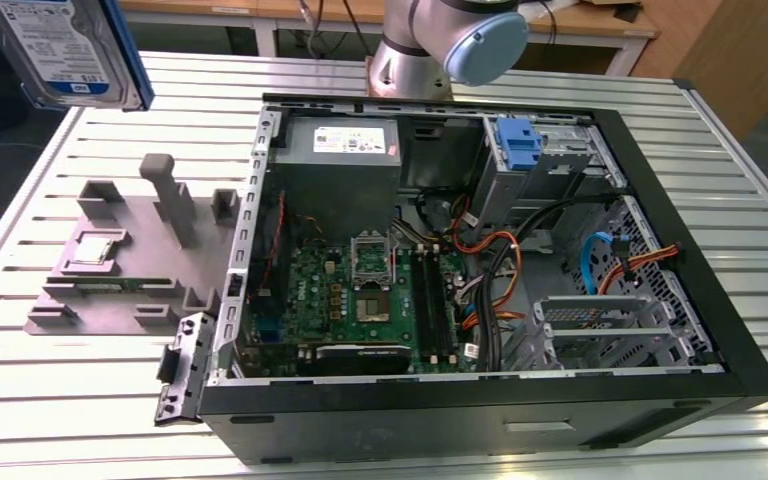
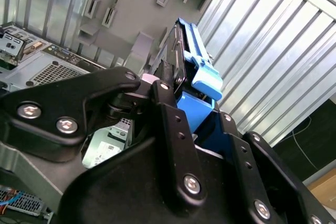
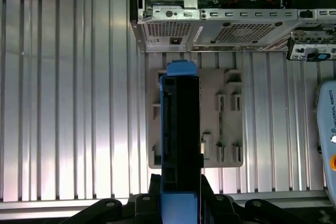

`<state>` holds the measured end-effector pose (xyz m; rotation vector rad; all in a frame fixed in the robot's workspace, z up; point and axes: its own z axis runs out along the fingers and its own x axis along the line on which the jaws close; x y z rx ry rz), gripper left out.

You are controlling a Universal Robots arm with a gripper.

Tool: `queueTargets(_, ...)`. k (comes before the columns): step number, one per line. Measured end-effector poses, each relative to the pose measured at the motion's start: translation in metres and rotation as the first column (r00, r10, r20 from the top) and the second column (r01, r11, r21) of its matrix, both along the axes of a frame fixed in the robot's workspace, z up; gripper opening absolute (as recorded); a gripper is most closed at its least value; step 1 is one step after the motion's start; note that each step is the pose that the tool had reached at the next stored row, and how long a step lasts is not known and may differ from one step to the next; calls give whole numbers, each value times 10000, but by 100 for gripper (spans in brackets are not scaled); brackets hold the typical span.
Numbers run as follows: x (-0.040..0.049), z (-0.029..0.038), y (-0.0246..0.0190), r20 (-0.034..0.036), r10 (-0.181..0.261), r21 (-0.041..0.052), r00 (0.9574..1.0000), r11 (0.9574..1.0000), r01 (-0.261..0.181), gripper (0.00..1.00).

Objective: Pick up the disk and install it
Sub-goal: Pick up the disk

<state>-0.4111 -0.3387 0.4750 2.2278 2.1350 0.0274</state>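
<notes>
Disk (image 1: 64, 50): held off the table at the upper left of the exterior view, with its white-and-blue label facing the camera. In the first wrist view the gripper (image 3: 181, 195) is clamped on the disk's blue caddy, one finger on each side.

Open computer case (image 1: 491, 420) on the slatted table (image 1: 91, 420) contains:
- a white-labelled power supply (image 1: 344, 140)
- a motherboard (image 1: 357, 290)
- a blue drive bracket (image 1: 524, 150)

Grey fixture (image 1: 131, 290), at the exterior view's left of the case, holds a processor chip (image 1: 97, 250).

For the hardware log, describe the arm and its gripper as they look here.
The arm is a silver-grey tube with a pale blue rounded joint cap. The gripper is black: flat linkage bars fastened with silver screw heads, ending in slim black jaws.
</notes>
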Motion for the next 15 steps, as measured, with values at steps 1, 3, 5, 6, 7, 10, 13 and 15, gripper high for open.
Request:
queueTargets(1, 0, 10, 0, -1, 1, -2, 10000, 10000, -1, 37)
queueTargets(3, 1, 16, -4, -2, 1, -3, 10000, 10000, -1, 37)
queueTargets(5, 1, 16, -13, -1, 1, -3, 10000, 10000, -1, 37)
queueTargets(6, 1, 16, -20, 0, -1, -3, 10000, 10000, 1, 37)
queueTargets(7, 1, 16, -32, -1, -1, -3, 10000, 10000, 1, 37)
queueTargets(10, 1, 16, -83, -1, 0, -4, 10000, 10000, 0, 37)
queueTargets(13, 1, 15, -131, 0, 1, -16, 10000, 10000, -1, 37)
queueTargets(15, 1, 16, -151, -1, 0, -26, 10000, 10000, 0, 37)
